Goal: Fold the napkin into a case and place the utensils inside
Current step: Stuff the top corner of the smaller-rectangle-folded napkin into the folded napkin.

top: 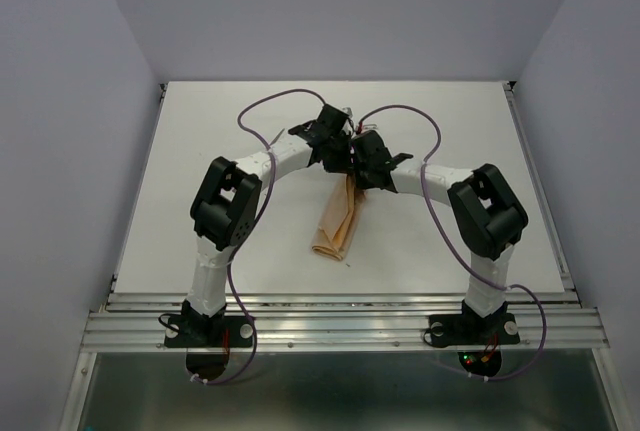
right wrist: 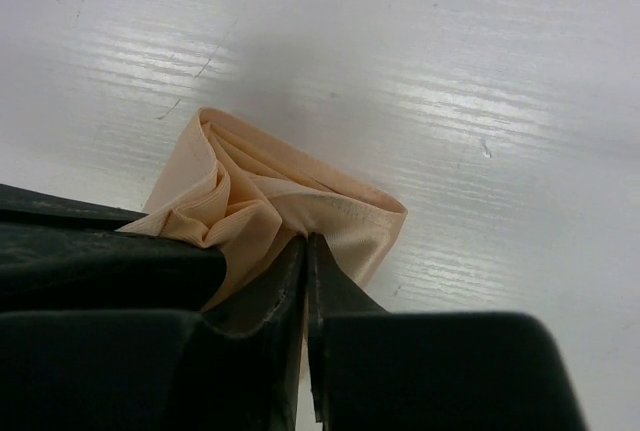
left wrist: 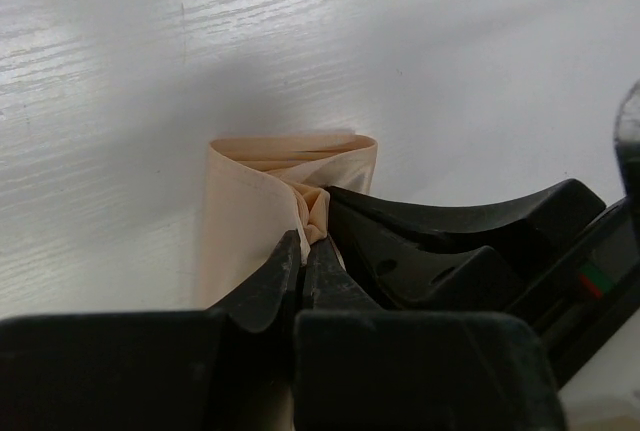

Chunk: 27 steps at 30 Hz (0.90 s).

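White wood-grain table, pale lilac walls. The peach-orange cloth napkin, folded to a narrow oblong, lies mid-table. Its long axis runs from the far end under both claws back toward the bases and slightly left. My left gripper is clamped on a fold at that far end; my right gripper pinches the same end just beside it. Neither arm is nearer, so I'd expect the next fold to sweep along that axis.
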Tool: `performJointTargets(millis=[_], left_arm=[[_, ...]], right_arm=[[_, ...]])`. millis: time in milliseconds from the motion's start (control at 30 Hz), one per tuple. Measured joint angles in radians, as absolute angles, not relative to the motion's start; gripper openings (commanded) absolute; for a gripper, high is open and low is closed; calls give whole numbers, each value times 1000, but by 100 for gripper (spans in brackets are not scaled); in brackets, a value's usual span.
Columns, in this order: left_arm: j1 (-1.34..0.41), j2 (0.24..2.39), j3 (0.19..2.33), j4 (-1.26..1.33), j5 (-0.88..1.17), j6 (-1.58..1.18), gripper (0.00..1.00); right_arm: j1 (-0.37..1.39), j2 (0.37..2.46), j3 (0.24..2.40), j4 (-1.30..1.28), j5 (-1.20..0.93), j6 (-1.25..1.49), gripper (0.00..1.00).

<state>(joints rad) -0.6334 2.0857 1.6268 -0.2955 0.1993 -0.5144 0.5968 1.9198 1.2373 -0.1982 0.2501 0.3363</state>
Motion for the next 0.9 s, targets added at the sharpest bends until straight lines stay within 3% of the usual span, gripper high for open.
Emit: performJointTargets(millis=[900], left_arm=[[-633, 2086, 1564, -265, 241, -504, 0]], right_arm=[[572, 1859, 1166, -118, 213, 499, 1]])
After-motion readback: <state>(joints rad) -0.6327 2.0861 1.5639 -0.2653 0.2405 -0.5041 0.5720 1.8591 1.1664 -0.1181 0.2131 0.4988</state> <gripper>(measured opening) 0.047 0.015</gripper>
